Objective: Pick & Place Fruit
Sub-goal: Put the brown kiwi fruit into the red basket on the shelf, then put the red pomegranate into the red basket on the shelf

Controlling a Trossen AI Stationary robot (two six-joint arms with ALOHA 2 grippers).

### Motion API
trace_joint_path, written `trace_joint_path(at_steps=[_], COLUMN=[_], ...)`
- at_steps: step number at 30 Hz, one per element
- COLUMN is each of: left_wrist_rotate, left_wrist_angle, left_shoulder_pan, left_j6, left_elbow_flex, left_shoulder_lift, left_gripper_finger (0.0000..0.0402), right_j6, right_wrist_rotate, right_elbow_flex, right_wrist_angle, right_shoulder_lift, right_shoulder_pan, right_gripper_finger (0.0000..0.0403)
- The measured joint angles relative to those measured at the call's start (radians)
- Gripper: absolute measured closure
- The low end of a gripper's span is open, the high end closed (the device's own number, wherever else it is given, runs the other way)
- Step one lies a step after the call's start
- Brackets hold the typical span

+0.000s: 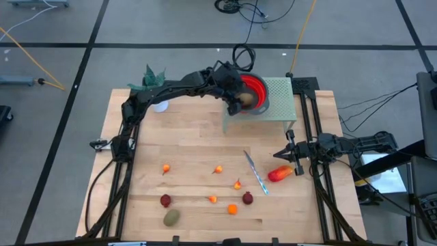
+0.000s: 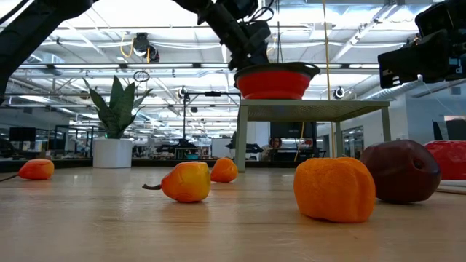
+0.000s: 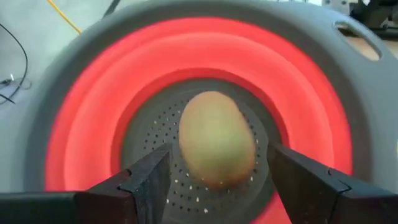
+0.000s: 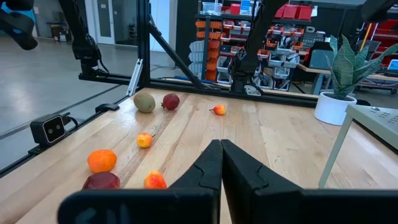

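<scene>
Between the left tool's spread fingers, 1 fruit lies released in the bowl; next, lift clear and fetch another.

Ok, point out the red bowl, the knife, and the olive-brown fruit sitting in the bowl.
red bowl (image 3: 81, 124), left wrist view, on its red inner wall.
knife (image 1: 256, 175), high view, on the middle of the blade.
olive-brown fruit (image 3: 216, 137), left wrist view, on the middle of its skin.

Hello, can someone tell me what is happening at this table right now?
The left tool is over the red bowl on the small stand, open around an olive-brown fruit lying in the bowl. The right tool waits shut by the table's right edge. The other fruit pieces are on the table.
</scene>
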State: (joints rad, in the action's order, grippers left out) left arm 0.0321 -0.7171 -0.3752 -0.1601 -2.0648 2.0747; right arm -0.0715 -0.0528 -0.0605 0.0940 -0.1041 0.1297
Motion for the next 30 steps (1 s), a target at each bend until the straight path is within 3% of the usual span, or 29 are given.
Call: trace_joint_path(at_steps=[6, 11, 21, 30], left_wrist_rotate=[-0.012, -0.015, -0.042, -0.067], left_wrist_angle=[-0.027, -0.218, -0.456, -0.601], left_shoulder_pan=[0.002, 0.035, 0.170, 0.306], left_j6=[-0.001, 0.058, 0.268, 0.400], left_elbow_flex=[-0.102, -0.292, -0.255, -0.254], left_shoulder_lift=[0.000, -0.002, -0.160, -0.186], left_gripper_finger=[0.0147, 0.0158, 0.0211, 0.0263], right_j6=[0.000, 0.000, 0.000, 0.000], right_wrist_rotate=[0.000, 0.000, 0.000, 0.000], right_elbow_flex=[0.000, 0.000, 0.000, 0.000], right_wrist_angle=[0.000, 0.000, 0.001, 0.000], right_shoulder_lift=[0.000, 0.000, -0.001, -0.001], right_shoulder_pan=[0.000, 0.000, 0.000, 0.000], right_gripper_finger=[0.0403, 0.0403, 0.0403, 0.0403])
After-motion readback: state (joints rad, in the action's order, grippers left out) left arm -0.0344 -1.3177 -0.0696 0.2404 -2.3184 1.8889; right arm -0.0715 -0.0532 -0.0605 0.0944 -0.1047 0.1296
